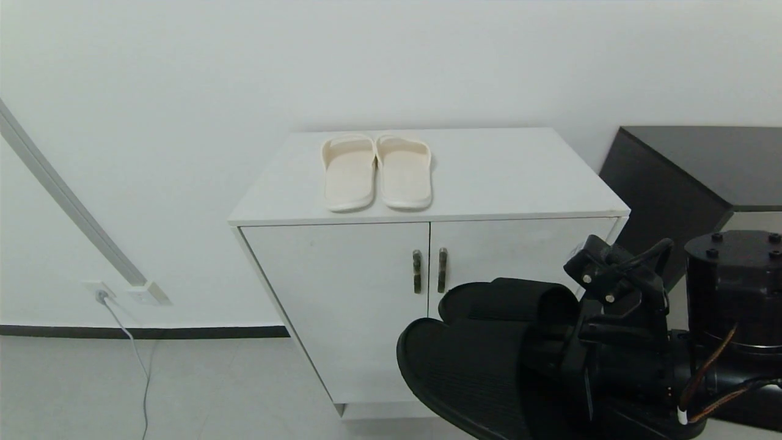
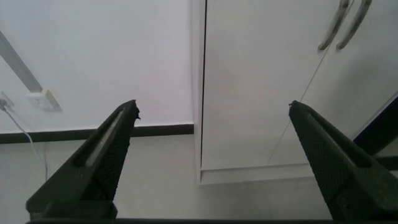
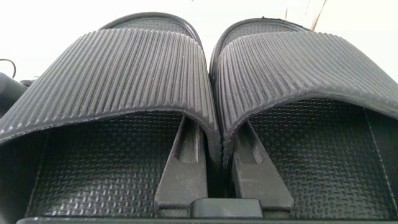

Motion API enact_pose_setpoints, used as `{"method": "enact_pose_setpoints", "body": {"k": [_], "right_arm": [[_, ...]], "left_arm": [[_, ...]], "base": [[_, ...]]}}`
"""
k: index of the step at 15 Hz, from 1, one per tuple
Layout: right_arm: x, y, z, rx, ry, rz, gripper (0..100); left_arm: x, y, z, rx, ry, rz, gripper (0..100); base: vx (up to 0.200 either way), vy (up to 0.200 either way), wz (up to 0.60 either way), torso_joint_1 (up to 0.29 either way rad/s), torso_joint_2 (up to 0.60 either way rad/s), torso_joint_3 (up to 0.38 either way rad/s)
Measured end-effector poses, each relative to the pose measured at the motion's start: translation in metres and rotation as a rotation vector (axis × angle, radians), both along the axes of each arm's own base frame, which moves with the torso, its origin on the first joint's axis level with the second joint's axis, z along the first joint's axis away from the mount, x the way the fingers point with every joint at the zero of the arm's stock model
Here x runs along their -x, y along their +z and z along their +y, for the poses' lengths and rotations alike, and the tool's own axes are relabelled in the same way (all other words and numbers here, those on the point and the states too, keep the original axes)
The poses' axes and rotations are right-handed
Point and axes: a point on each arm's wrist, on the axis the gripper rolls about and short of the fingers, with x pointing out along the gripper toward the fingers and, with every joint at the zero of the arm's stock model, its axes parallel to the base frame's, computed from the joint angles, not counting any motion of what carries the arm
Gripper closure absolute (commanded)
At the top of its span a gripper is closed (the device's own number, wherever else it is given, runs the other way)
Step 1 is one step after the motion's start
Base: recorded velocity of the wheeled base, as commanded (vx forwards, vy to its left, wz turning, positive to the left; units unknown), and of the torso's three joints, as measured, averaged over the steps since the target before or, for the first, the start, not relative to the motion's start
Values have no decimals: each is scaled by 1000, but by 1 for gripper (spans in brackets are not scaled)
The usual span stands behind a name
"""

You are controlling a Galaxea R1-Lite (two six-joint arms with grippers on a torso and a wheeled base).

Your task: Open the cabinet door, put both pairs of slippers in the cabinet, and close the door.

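My right gripper [image 3: 217, 168] clamps the black slippers [image 1: 482, 342]; my left gripper [image 2: 211, 109] (spread wide) should take the door handle [image 1: 417, 271] squarely

Bottom edge cuts off black slippers [image 1: 470, 366] — they hide lower right of cabinet [image 1: 342, 293].

Ribbed matt black slippers [image 3: 149, 68], smooth white cabinet [image 1: 342, 293]
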Motion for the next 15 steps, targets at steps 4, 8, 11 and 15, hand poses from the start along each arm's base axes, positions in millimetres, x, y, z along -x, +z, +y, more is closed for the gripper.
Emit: {"method": "enact_pose_setpoints", "body": {"k": [4,8,11,15], "right_arm": [[0,-2,0,6,0,4,100],[1,-7,0,36,11,-10,100],[1,-8,0,40,11,-7,100],[1,-8,0,41,11,-7,100]], "left_arm": [[0,0,0,0,0,0,0],[0,0,0,0,-1,0,0],[0,0,0,0,-1,0,0],[0,0,0,1,-2,0,0]], "base": [[0,0,0,-189,513,316],[0,0,0,-162,498,328],[0,0,0,-141,481,330],[0,0,0,-106,459,349]]}}
